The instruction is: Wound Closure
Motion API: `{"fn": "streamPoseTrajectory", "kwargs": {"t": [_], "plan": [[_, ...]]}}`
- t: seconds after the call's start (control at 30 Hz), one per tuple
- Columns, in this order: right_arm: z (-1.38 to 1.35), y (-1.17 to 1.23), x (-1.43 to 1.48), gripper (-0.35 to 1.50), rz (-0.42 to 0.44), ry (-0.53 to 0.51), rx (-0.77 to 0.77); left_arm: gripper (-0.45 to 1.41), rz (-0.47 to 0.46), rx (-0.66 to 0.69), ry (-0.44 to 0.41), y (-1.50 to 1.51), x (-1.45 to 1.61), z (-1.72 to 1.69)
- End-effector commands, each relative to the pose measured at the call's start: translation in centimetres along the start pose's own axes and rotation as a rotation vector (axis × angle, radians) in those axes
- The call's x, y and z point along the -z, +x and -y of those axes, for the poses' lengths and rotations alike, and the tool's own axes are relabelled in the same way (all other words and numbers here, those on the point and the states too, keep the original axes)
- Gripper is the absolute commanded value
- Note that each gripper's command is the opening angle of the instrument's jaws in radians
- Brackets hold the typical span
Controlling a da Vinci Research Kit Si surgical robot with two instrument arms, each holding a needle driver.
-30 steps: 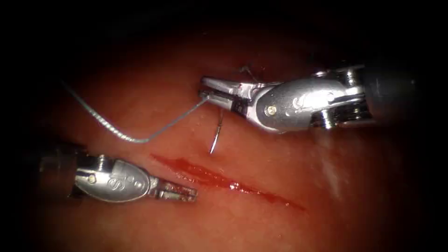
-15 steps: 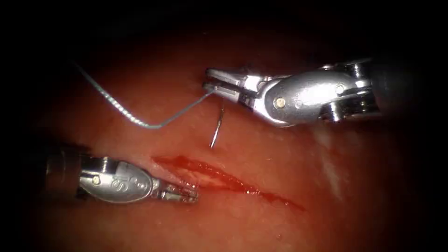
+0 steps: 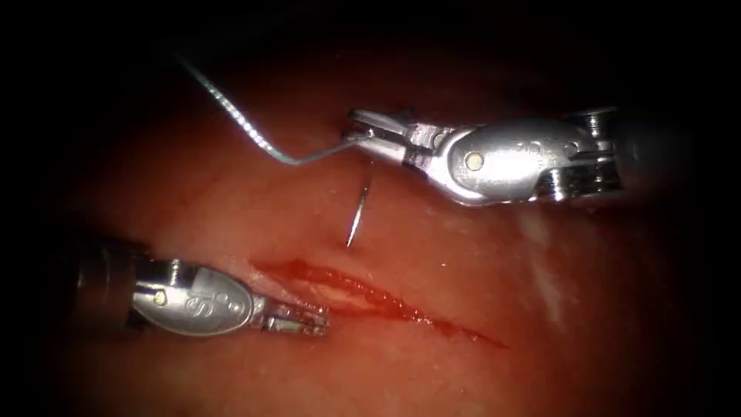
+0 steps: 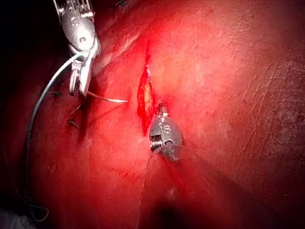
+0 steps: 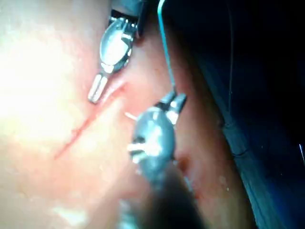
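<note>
My right tool has its jaws clamped on the needle near its thread end. The needle hangs from them with its long axis running down toward the cut, its point free above the tissue and not in it, just on the far side of the cut in the endoscope view. The thread leaves my right jaws and sweeps off up and to the left, away from the cut.

My left tool lies at the left end of the cut with its jaws together, touching the near edge; I cannot tell whether they pinch tissue. The needle point lies up and to the right of them, across the cut. My right tool is the nearer one, since it carries the needle.
</note>
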State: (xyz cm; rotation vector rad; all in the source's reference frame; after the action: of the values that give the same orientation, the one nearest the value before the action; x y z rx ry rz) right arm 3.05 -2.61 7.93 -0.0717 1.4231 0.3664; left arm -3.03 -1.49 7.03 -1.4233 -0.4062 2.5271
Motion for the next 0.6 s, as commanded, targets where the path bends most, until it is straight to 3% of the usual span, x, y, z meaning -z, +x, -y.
{"fn": "streamPoseTrajectory", "kwargs": {"t": [0.03,0.6], "plan": [[0.02,-0.04,-0.07,-0.35,0.002,0.003,-0.011,-0.33,-0.002,-0.001,0.0,-0.03,-0.07,0.02],[0.08,-0.1,-0.08,-0.35,0.0,0.019,-0.151,-0.33,-0.002,-0.001,0.0,-0.03,-0.07,0.02]]}}
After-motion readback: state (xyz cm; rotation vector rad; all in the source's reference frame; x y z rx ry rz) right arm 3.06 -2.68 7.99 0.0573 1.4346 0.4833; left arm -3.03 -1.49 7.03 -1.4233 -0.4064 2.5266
